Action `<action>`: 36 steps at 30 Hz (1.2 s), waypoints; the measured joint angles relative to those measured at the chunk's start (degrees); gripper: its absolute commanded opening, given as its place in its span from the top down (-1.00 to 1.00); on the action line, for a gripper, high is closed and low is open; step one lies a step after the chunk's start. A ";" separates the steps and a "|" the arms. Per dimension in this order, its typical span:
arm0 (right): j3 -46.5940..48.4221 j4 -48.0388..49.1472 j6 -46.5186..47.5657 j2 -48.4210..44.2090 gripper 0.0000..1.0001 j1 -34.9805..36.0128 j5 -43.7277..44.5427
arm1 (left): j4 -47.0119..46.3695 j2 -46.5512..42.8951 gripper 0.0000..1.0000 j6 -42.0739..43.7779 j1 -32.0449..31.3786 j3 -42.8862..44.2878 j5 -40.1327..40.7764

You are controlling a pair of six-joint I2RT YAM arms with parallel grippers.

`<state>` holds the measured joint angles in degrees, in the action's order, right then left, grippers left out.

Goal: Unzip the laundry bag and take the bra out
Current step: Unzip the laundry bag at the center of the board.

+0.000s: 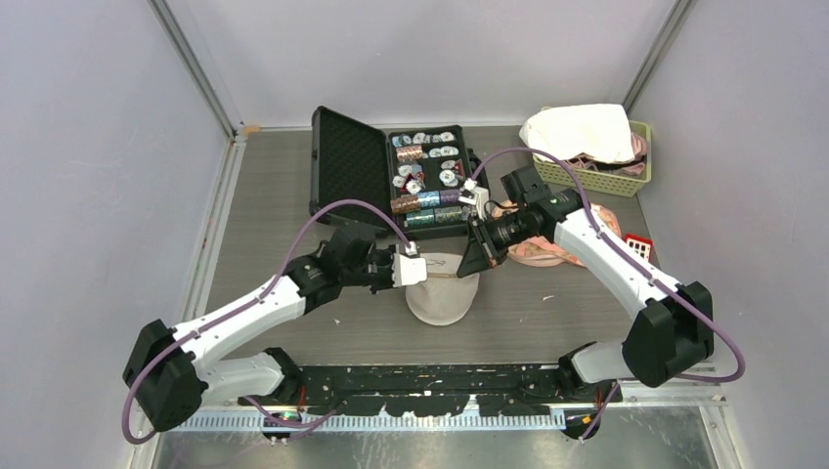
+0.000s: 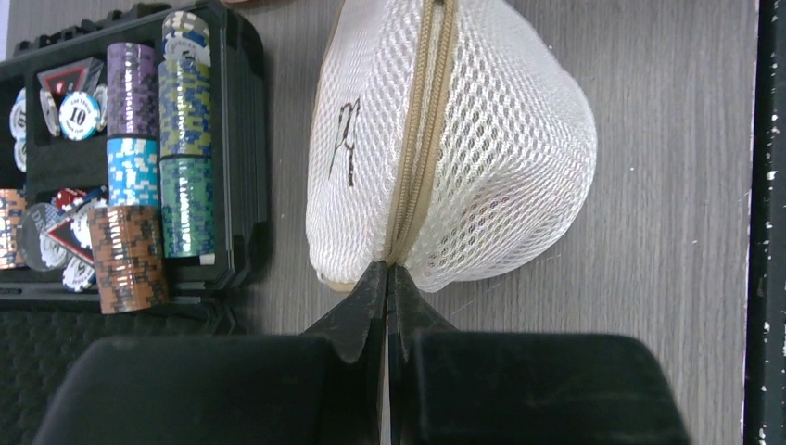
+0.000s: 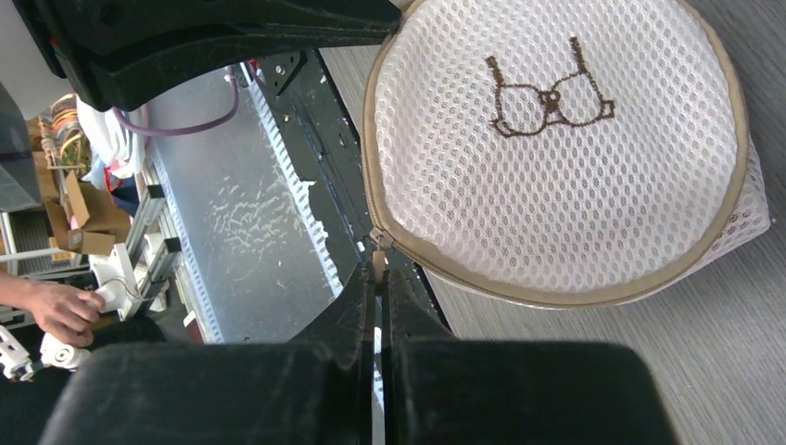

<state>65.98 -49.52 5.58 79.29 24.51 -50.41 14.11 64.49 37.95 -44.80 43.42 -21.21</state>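
Note:
The white mesh laundry bag (image 1: 442,299) is held up off the table between my two arms. Its round face (image 3: 556,158) carries a brown stitched bra outline, and a tan zipper (image 2: 422,139) runs round its edge. My left gripper (image 2: 387,267) is shut on the bag's edge at the zipper seam; from above it (image 1: 422,273) is at the bag's left side. My right gripper (image 3: 378,271) is shut on the small tan zipper pull (image 3: 379,260), at the bag's upper right (image 1: 476,256). The zipper looks closed. The bra is hidden inside the bag.
An open black case of poker chips (image 1: 391,176) stands just behind the bag, close to the left gripper (image 2: 139,167). A green basket with cloth (image 1: 596,147) sits at the back right. Pink garments (image 1: 547,252) lie under the right arm. A person's hand (image 3: 56,311) shows beyond the table edge.

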 measured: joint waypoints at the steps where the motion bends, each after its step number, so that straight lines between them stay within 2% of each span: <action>1: -0.11 0.00 -0.09 -0.11 0.99 0.00 0.00 | -0.09 -0.31 1.00 0.00 0.11 -0.15 -0.09; 3: -0.24 -0.02 -0.31 -0.20 0.99 0.00 -0.04 | 0.11 -1.53 0.87 -0.04 0.20 -0.39 -0.61; 7: -0.31 -0.02 -1.03 -0.20 0.99 0.02 -0.17 | 2.16 -3.45 0.37 -1.22 -0.70 0.57 -2.10; 9: -0.35 0.02 -1.40 -0.22 0.99 0.15 -0.22 | 3.13 -3.26 0.23 -1.68 -2.14 2.34 -2.58; 15: -0.37 0.50 -2.45 -0.22 0.99 0.44 -0.24 | 3.21 -0.55 0.19 -4.17 -6.88 7.41 -3.13; 19: -0.37 0.81 -2.73 -0.44 0.99 0.50 -0.24 | 2.91 3.56 0.22 -6.29 -7.63 9.86 -3.45; 22: -0.37 1.01 -2.75 -0.81 0.99 0.50 -0.24 | 2.78 6.29 0.33 -7.52 -8.04 10.80 -3.43; 28: -0.37 1.05 -2.91 -0.94 0.99 0.50 -0.24 | 2.43 8.57 0.97 -8.87 -8.39 11.02 -2.75; 36: -0.44 1.03 -2.93 -0.96 0.99 0.50 -0.48 | 2.01 6.73 1.00 -7.48 -8.41 9.94 -1.36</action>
<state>65.54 -48.49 2.66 78.32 25.02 -50.89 16.12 71.22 30.48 -53.21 53.36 -22.57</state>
